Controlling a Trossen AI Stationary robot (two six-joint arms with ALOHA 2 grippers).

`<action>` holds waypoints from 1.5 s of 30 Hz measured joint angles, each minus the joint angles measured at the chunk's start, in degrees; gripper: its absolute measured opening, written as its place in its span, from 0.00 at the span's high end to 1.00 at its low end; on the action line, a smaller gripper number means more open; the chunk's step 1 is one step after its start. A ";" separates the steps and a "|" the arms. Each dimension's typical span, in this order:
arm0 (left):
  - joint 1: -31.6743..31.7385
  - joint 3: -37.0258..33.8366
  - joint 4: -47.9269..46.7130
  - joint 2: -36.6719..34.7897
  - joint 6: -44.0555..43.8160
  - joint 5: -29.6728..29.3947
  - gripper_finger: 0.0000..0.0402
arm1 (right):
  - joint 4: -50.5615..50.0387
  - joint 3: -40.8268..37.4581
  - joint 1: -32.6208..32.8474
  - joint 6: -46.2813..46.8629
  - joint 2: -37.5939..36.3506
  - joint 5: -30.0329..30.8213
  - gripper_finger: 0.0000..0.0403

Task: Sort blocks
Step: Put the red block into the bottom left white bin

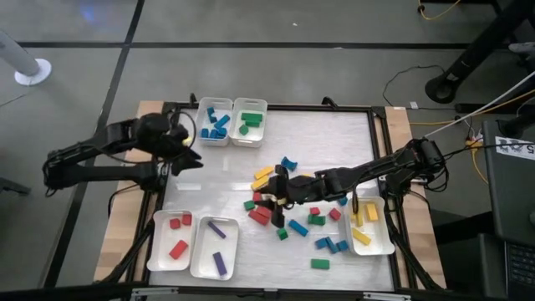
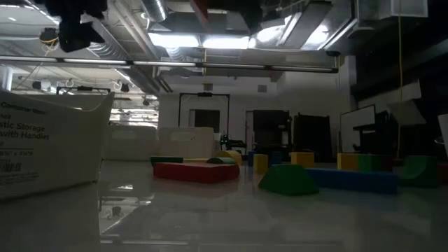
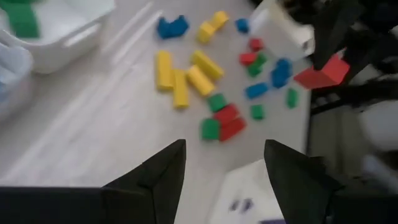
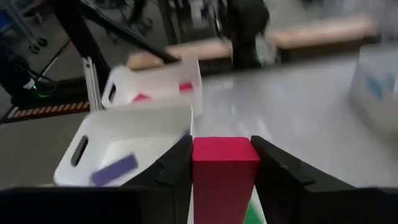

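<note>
i see my right pincer [image 4: 224,180] clamped on a small red plastic block [image 4: 224,171], at the middle of the high view over the scattered coloured blocks [image 1: 288,209] on the white tabletop [image 1: 334,138]. my left pincer [image 3: 224,165] hangs half open and empty at centre left, beside the white tray of blue blocks [image 1: 215,122].

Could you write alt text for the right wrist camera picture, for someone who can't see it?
The right claw grips a red block between its two dark fingers, above a pale table. Ahead stand two white trays: the nearer tray holds a purple block, the farther tray holds red blocks.
</note>
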 joint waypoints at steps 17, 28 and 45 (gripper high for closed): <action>-11.14 -10.91 47.08 3.18 -11.21 -0.48 0.49 | 22.78 -0.04 0.00 -42.39 0.00 3.76 0.65; -14.47 -10.95 53.09 11.33 21.15 -2.72 0.49 | 36.52 -0.04 -0.02 -41.16 0.00 19.33 0.65; -18.76 -10.95 60.74 18.12 33.93 -7.55 0.49 | 30.40 -0.04 -0.02 -25.35 0.00 14.37 0.65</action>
